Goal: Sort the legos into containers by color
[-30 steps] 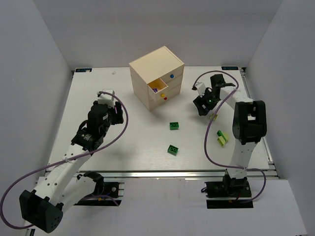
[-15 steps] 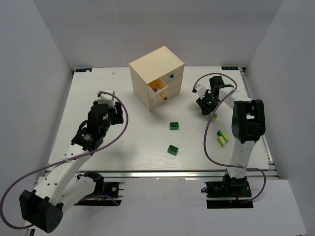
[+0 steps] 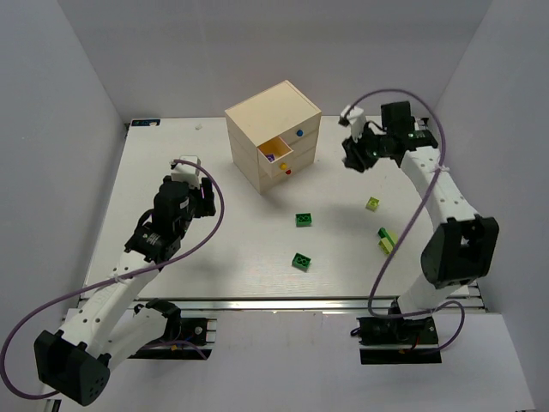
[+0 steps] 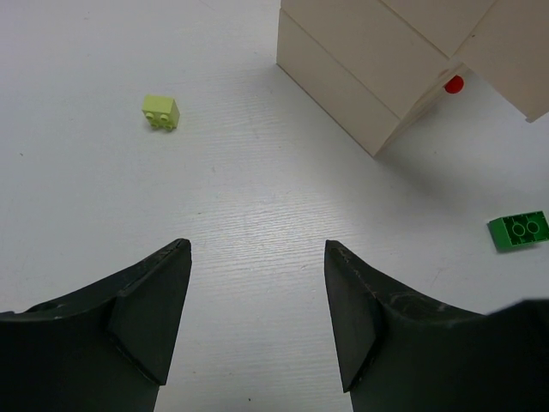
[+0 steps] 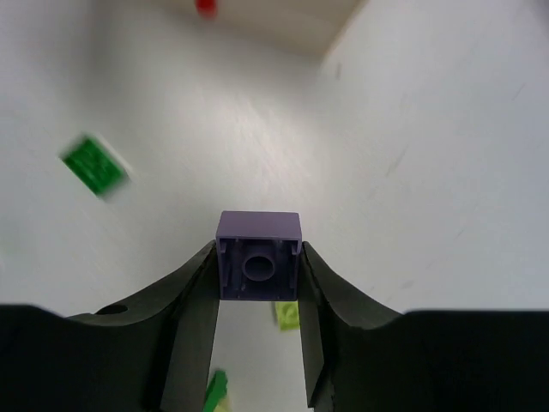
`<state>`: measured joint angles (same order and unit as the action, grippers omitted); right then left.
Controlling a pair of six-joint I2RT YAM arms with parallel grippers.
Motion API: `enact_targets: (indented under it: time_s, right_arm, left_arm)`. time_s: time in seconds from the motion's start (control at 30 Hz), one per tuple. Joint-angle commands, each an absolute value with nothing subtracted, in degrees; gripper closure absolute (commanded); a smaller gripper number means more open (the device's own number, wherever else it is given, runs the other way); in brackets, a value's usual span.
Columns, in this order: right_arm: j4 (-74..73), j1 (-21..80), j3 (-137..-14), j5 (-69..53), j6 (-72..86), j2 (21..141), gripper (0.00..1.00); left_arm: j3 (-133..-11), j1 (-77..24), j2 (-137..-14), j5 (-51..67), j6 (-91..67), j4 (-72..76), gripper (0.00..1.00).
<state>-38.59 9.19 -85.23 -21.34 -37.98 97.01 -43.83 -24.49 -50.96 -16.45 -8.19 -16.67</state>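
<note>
We find the right gripper clenched on a pale purple lego aloft beside the chest, the left gripper released and empty; next, we judge, delivery above the open drawer.

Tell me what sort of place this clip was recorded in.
Most likely a robotics lab test cell: a white table boxed in by plain white panels, left arm and right arm bolted at its near edge, a small cream chest and lego bricks as props.
</note>
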Motion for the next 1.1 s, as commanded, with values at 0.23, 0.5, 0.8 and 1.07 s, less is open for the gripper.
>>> enact_targets:
  time_s: [0.23,0.5,0.8,1.07]
  right_arm:
    - [-37.0,24.0,-103.7,-31.9,-22.8,93.9,1.0]
    - [-28.1,32.0,-107.3,-17.9,-13.4,99.0,1.0]
    - [-25.1,35.9,-106.6,-12.7,-11.0,101.8,0.8]
    - [-25.7,37.0,-108.5,-11.3,-11.6,104.2,0.51]
  left_arm:
    - [-43.2,-24.3,-51.0,-17.0,-7.6,-14.9,0.27]
    - [-42.7,-24.3,-52.0,-18.5,-7.0,-14.7,0.26]
    - [-42.7,-24.3,-52.3,-18.4,-7.0,-14.7,0.26]
    - [-42.7,-24.3,-52.0,-18.2,-6.9,-14.7,0.25]
